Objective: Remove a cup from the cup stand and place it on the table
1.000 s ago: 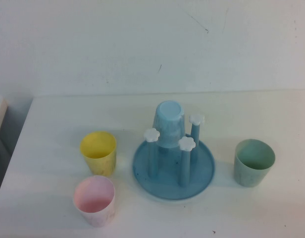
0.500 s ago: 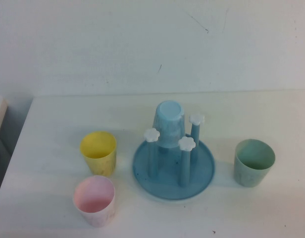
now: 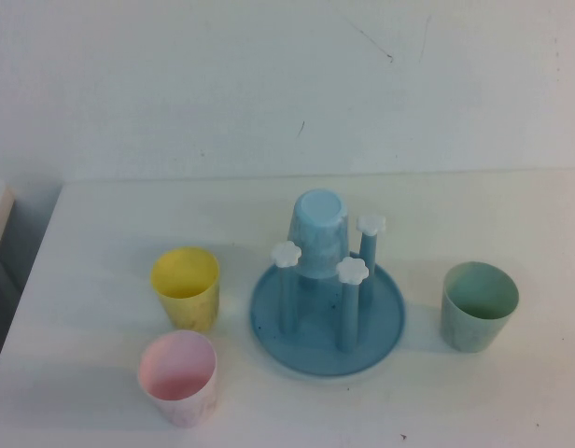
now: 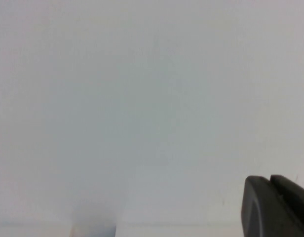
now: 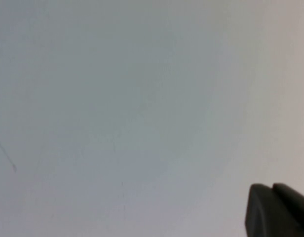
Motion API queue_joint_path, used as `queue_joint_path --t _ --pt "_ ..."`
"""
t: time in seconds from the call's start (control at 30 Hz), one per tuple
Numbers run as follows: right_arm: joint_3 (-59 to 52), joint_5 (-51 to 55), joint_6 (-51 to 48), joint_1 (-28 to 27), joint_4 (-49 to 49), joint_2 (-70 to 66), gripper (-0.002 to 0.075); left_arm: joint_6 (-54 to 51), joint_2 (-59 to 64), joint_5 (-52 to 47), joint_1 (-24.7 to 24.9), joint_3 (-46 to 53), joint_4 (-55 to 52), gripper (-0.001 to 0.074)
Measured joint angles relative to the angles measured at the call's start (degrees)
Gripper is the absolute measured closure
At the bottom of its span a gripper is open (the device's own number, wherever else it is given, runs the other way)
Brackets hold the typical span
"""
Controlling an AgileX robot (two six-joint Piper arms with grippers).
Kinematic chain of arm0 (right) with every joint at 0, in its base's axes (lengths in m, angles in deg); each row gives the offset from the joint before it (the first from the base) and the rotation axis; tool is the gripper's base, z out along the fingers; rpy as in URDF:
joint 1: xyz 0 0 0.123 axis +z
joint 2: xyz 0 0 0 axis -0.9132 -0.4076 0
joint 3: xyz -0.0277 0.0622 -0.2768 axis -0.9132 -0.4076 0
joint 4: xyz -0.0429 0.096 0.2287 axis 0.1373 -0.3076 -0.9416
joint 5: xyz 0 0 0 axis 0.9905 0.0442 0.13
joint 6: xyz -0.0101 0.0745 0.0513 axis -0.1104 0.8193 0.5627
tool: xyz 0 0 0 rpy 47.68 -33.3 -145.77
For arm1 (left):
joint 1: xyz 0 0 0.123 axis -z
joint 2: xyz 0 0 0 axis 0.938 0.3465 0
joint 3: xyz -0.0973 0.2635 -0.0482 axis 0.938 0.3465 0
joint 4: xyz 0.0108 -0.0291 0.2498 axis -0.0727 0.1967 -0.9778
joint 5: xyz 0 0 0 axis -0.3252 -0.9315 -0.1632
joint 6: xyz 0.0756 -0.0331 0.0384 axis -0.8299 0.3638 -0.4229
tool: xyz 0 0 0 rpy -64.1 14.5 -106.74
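The light sky-blue cup [image 3: 317,233] sits upside down over the rear-left peg of the cup stand [image 3: 269,329], a round blue dish with white flower-topped pegs, at the middle of the white table [image 3: 101,224]. Neither arm shows in the high view. In the left wrist view, my left gripper [image 4: 268,180] shows only as dark fingertips pressed together, facing a blank white wall. In the right wrist view, my right gripper [image 5: 272,188] looks the same, tips together with nothing between them. Both are away from the cup and the stand.
A yellow cup [image 3: 186,287] and a pink cup [image 3: 178,376] stand upright left of the stand. A pale green cup [image 3: 478,305] stands to its right. A white wall rises behind the table's far edge. The table's left edge runs near the yellow cup.
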Motion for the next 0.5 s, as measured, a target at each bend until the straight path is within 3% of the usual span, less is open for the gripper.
queue_joint_path --t 0.27,0.37,0.5 --pt "0.0 -12.1 0.6 0.0 -0.5 0.0 0.0729 2.1 0.0 17.0 0.0 0.0 -0.4 0.0738" --pt "0.7 -5.0 3.5 0.0 -0.7 0.0 0.0729 3.5 0.0 19.4 0.0 0.0 -0.2 0.0738" --pt "7.5 15.1 3.7 0.0 -0.7 0.0 0.0729 6.5 0.0 18.2 0.0 0.0 -0.1 0.0738"
